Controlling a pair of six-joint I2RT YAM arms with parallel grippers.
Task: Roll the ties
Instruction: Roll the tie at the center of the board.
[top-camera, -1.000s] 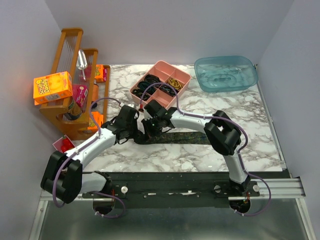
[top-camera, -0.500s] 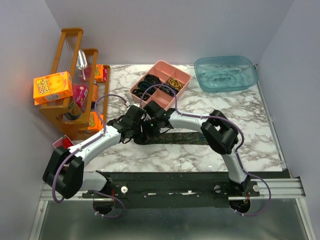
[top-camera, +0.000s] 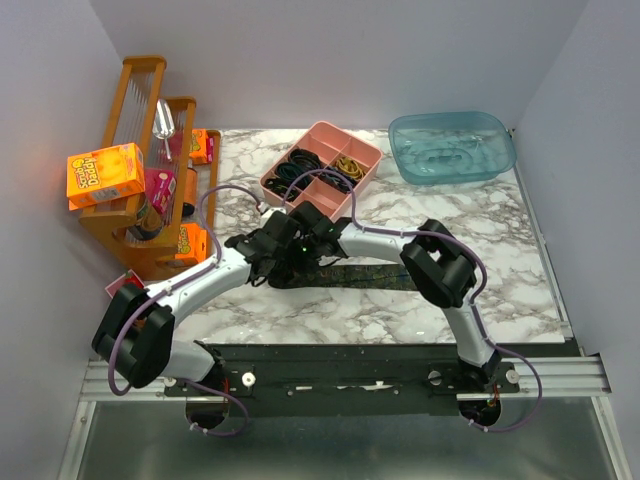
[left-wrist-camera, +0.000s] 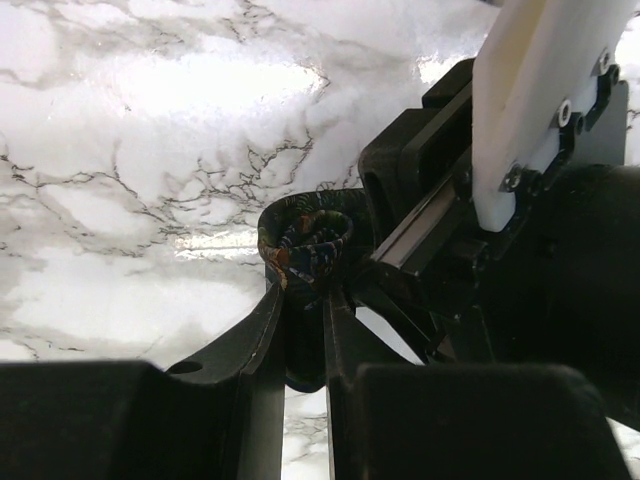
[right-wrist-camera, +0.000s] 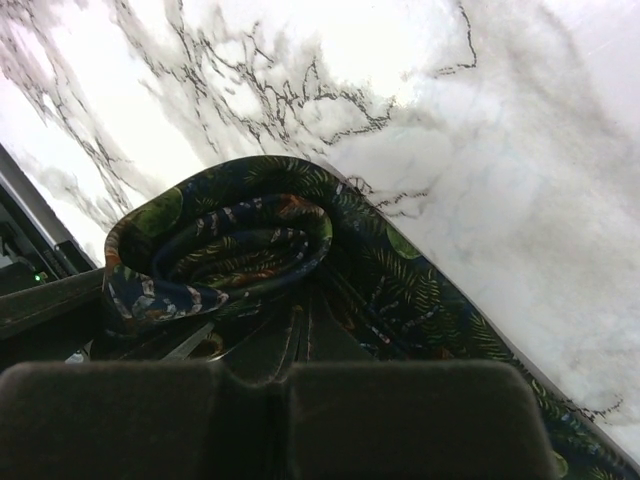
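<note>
- tie (top-camera: 362, 273) lies on the marble surface (top-camera: 330, 312), left of centre; its left end is wound into a small coil, the rest runs flat to the right
- left pincer (left-wrist-camera: 305, 295) clenched on the coil's edge
- right pincer (right-wrist-camera: 300, 325) drawn together, pinching tie fabric at the coil's foot; the two pincers sit just beside each other

The overhead view reaches me bright and even, lit from above. The arms throw only soft shadows on the marble table (top-camera: 510, 250), and the orange box (top-camera: 105, 172) glows oversaturated. In the left wrist view, glare blows the marble out to white and the left gripper (left-wrist-camera: 305, 300) is a near-black silhouette. The right wrist view holds the rolled tie (right-wrist-camera: 230, 245) sharp, while the right gripper (right-wrist-camera: 300, 325) below it is dark and blurred.
</note>
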